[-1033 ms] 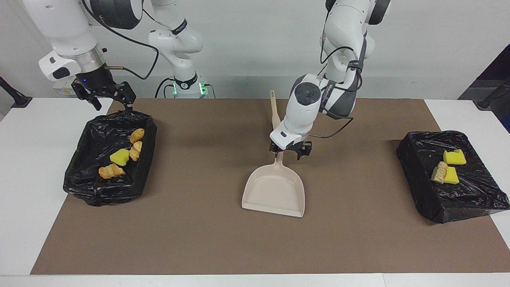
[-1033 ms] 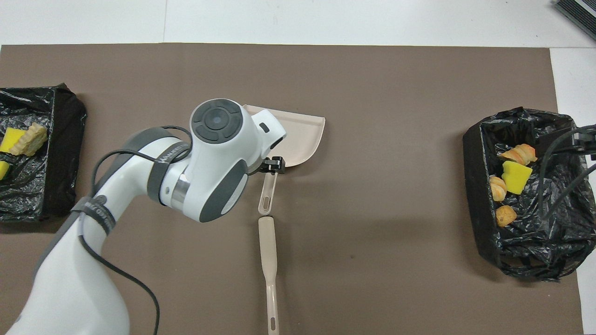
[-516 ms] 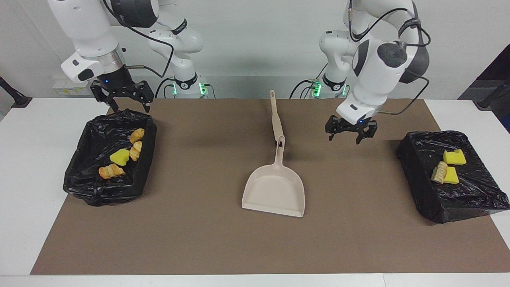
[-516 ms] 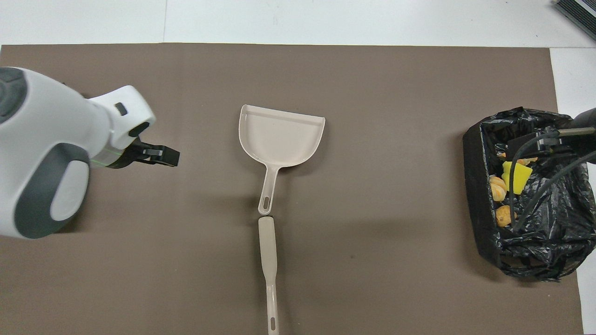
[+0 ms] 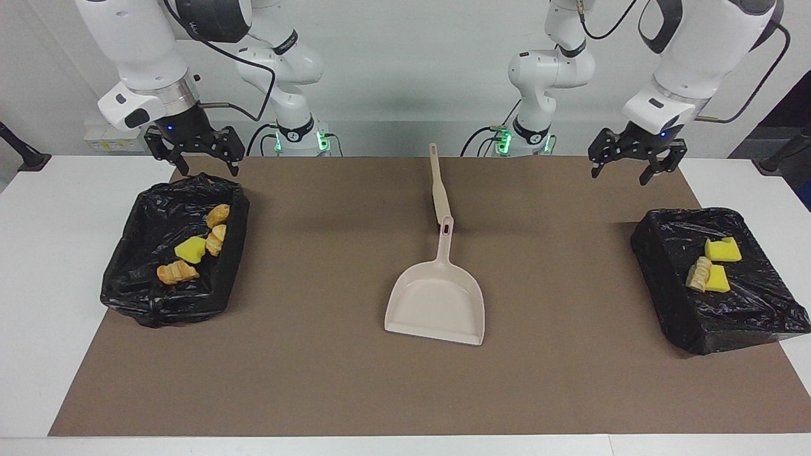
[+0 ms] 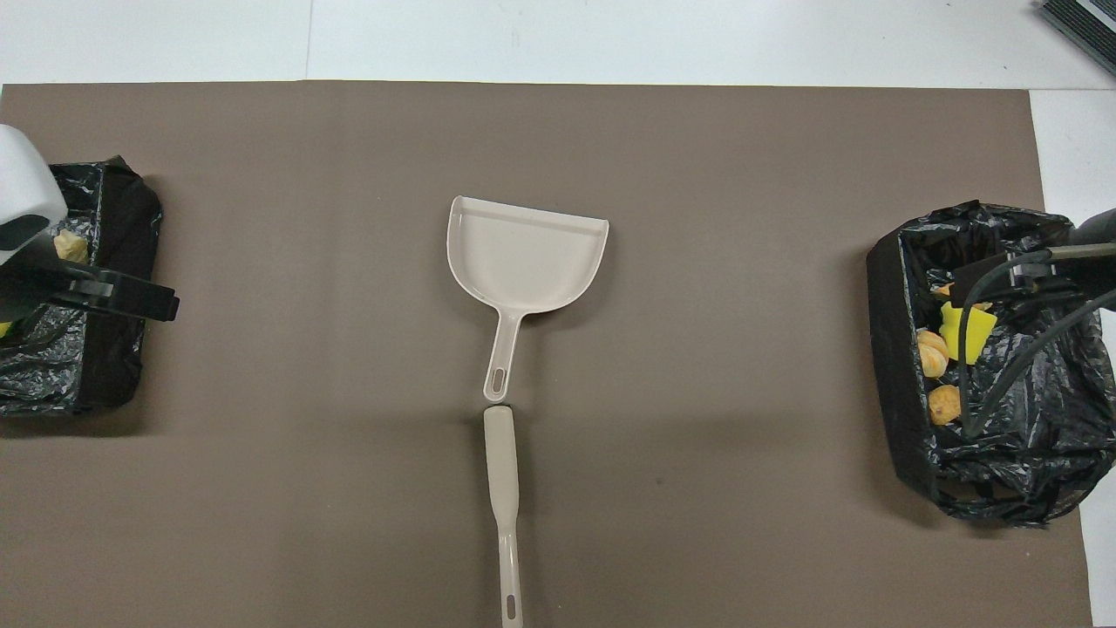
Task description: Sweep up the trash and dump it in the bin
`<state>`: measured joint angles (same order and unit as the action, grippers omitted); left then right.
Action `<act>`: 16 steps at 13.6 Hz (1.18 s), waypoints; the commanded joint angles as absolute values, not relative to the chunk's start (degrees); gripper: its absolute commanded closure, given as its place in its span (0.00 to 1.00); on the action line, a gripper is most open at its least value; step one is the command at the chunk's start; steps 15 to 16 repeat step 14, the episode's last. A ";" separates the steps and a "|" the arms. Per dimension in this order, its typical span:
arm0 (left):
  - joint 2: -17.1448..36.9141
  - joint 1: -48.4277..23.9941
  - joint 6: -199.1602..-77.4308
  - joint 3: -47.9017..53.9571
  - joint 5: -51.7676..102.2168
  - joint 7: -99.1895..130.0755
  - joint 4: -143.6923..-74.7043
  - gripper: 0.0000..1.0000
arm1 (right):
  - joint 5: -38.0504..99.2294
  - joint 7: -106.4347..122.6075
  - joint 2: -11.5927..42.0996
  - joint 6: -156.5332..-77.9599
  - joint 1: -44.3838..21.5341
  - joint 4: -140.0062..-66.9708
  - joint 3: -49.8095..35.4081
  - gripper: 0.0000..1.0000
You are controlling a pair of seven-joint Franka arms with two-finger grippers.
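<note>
Trash (image 5: 190, 250) lies in two black-lined bins: four scraps in the bin (image 5: 171, 253) at the right arm's end of the table (image 5: 38, 266), three in the bin (image 5: 719, 278) at the left arm's end. A second ago the left end effector (image 5: 635, 161) hung at the dustpan (image 5: 437, 297) handle in the middle of the brown mat (image 5: 317, 367); now it has withdrawn and hangs raised, jaws wide and holding nothing, over the mat's edge by its own bin. The right end effector (image 5: 194, 149), also wide and holding nothing, has shifted slightly and hovers over its bin. Dustpan and brush (image 5: 437, 187) lie unmoved, end to end.
</note>
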<state>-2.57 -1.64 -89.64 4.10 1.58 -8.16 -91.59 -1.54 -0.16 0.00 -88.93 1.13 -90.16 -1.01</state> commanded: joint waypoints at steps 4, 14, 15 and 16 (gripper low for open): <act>0.53 0.00 -85.16 5.01 1.58 -8.96 -84.99 0.00 | -0.79 0.18 -1.23 -89.12 1.85 -91.41 -1.23 0.00; -0.09 0.00 -85.61 5.10 1.76 -8.79 -85.52 0.00 | -0.79 0.18 -1.23 -89.12 1.85 -91.41 -1.23 0.00; -0.09 0.00 -85.61 5.10 1.76 -8.79 -85.52 0.00 | -0.79 0.18 -1.23 -89.12 1.85 -91.41 -1.23 0.00; -0.09 0.00 -85.61 5.10 1.76 -8.79 -85.52 0.00 | -0.79 0.18 -1.23 -89.12 1.85 -91.41 -1.23 0.00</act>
